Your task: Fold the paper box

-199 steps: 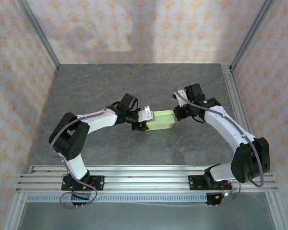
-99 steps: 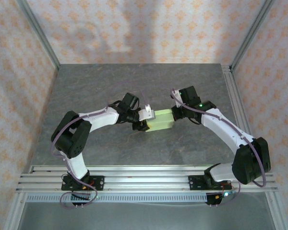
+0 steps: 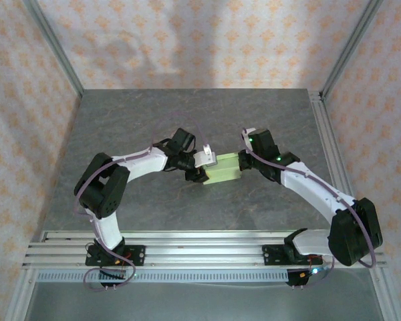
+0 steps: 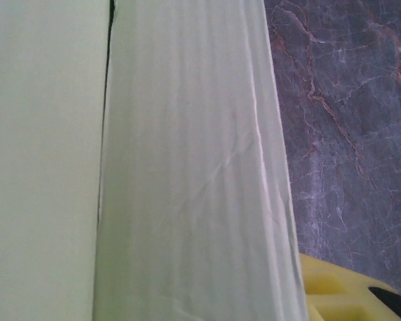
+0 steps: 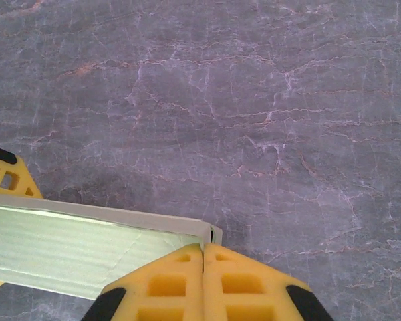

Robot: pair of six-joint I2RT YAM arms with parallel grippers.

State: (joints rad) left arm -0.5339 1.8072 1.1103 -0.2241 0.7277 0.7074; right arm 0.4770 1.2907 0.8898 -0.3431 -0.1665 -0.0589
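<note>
Plainly the paper box (image 3: 222, 169) is thin, light card. It will likely crease under a hard squeeze and slide easily on the smooth tabletop (image 3: 187, 114), so a folded edge or corner is a better hold than mid-panel. It lies between the two arms, partly folded, with a seam between panels showing in the left wrist view. At the box's left end the left gripper (image 3: 204, 170) has fingers on either side of the card; whether they pinch it I cannot tell. At the box's right corner the right gripper (image 5: 202, 253) has its fingers pressed together, perhaps nipping the card edge. Beyond the box, bare tabletop gives room on every side.
</note>
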